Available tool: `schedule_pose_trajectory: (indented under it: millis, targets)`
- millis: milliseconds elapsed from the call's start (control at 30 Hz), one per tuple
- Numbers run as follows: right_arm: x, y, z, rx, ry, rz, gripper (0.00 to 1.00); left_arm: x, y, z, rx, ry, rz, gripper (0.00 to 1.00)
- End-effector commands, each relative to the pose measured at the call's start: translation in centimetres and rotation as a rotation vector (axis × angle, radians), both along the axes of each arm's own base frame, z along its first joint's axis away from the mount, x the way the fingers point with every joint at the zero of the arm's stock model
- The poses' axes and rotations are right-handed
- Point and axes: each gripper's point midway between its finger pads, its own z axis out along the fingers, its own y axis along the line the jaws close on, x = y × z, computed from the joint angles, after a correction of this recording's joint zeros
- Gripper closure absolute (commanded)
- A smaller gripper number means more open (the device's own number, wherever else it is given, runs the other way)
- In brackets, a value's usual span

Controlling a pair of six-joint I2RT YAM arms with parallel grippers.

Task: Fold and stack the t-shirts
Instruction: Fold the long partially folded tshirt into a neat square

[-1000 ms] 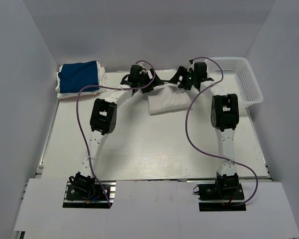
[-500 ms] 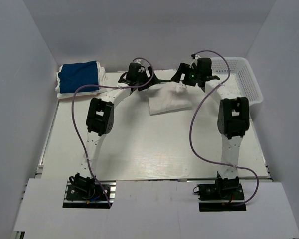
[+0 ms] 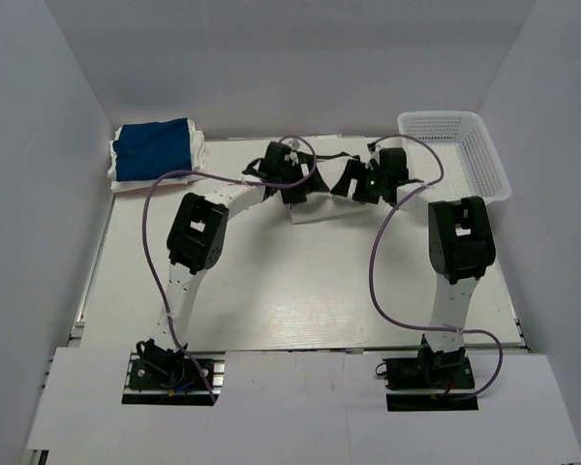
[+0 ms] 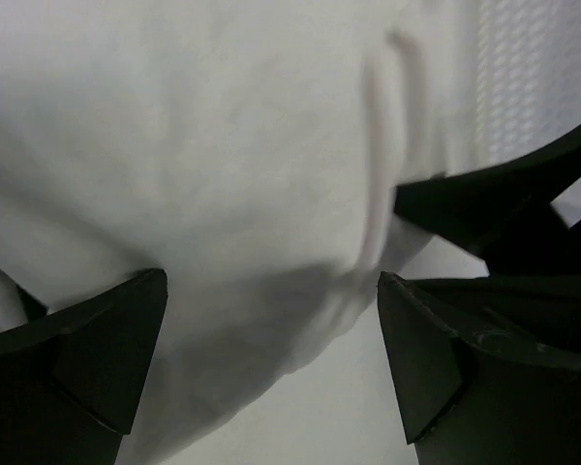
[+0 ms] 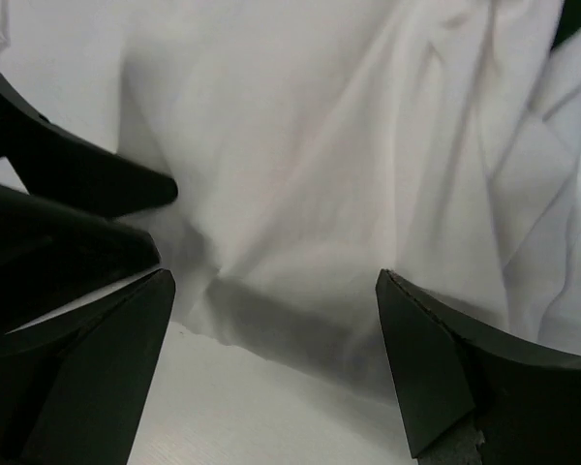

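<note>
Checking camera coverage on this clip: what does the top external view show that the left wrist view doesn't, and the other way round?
Only top external: the folded blue shirt at the far left corner, and the whole basket at the far right. Only left wrist: the white shirt close up, with its soft creases, and the left gripper open over the shirt's edge. Both: the white shirt, the right gripper close beside the left one, and some of the basket's mesh.
</note>
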Motion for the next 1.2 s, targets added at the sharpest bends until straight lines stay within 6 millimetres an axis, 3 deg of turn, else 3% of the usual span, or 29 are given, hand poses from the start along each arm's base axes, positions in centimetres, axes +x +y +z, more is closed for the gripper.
schedule_pose_trajectory:
  millis: [0,67,133,167,200,233,267,300,333,367,433,467,500,533,567,600,633,667,767,833,933,1033,1167]
  targets:
    - [-0.9,-0.5,-3.2,-0.009,0.047,-0.015,0.1,-4.4,-0.8,-5.3,0.013,0.182,-0.061,0.0]
    - [-2.1,-0.6,-4.6,-0.026,0.092,0.007,0.1,-6.8,-0.3,-8.0,0.051,0.257,-0.084,0.0]
    - [-5.5,-1.0,-6.5,-0.071,0.158,0.034,0.1,-8.2,0.5,-8.1,0.073,0.286,-0.088,0.0]
    - [-7.6,-1.2,-7.9,-0.101,0.19,0.059,0.1,-10.6,1.2,-9.6,0.106,0.334,-0.102,0.0]
    - [-8.3,-1.3,-6.0,-0.099,0.156,0.061,0.1,-11.6,1.5,-9.6,0.128,0.331,-0.112,0.0]
    - [-11.4,-1.9,-8.2,-0.12,0.226,0.069,0.1,-11.8,2.0,-7.6,0.132,0.29,-0.104,0.0]
    - [-12.6,-1.7,-8.1,-0.127,0.239,0.084,0.1,-14.2,3.2,-8.8,0.174,0.332,-0.109,0.0]
    - [-13.8,-2.0,-6.5,-0.125,0.244,0.075,0.1,-15.0,4.0,-8.6,0.197,0.325,-0.114,0.0]
    - [-16.7,-2.4,-8.0,-0.138,0.31,0.083,0.1,-16.0,4.5,-8.4,0.221,0.322,-0.117,0.0]
    - [-18.0,-1.8,-5.9,-0.102,0.283,0.116,0.1,-18.3,5.6,-8.0,0.251,0.358,-0.12,0.0]
    - [-21.8,-1.9,-6.2,-0.122,0.373,0.168,0.1,-20.8,6.8,-7.8,0.29,0.393,-0.148,0.0]
    - [-22.1,-2.2,-4.1,-0.152,0.306,0.186,0.1,-22.7,7.7,-8.2,0.322,0.431,-0.168,0.0]
    - [-22.8,-2.6,-3.7,-0.184,0.288,0.227,0.1,-24.3,8.5,-6.8,0.331,0.457,-0.189,0.0]
    - [-24.9,-3.3,-3.4,-0.222,0.353,0.252,0.1,-25.5,8.9,-6.4,0.355,0.47,-0.195,0.0]
    - [-24.4,-3.0,-0.2,-0.207,0.258,0.254,0.1,-26.1,8.9,-5.5,0.363,0.46,-0.203,0.0]
    - [-24.2,-2.7,1.2,-0.19,0.223,0.263,0.1,-26.9,9.7,-4.7,0.385,0.474,-0.194,0.0]
    - [-24.1,-2.5,2.3,-0.174,0.198,0.257,0.1,-26.1,9.9,-2.4,0.402,0.401,-0.165,0.0]
    - [-23.4,-2.2,4.9,-0.151,0.097,0.252,0.1,-24.9,9.8,-0.5,0.402,0.347,-0.14,0.0]
    - [-21.0,-2.1,6.3,-0.151,-0.001,0.21,0.1,-21.9,11.5,3.3,0.436,0.231,-0.007,0.0]
    - [-19.5,-2.4,6.0,-0.185,0.001,0.179,0.1,-20.5,12.7,4.1,0.479,0.199,0.069,0.0]
    - [-17.0,-1.2,7.0,-0.185,-0.031,0.195,0.1,-19.0,14.4,4.5,0.547,0.157,0.186,0.0]
    - [-14.4,0.7,7.8,-0.17,-0.108,0.224,0.1,-18.3,15.8,3.0,0.586,0.198,0.242,0.0]
    - [-12.3,2.5,5.4,-0.244,-0.113,0.305,0.1,-18.0,18.0,0.9,0.609,0.25,0.307,0.04]
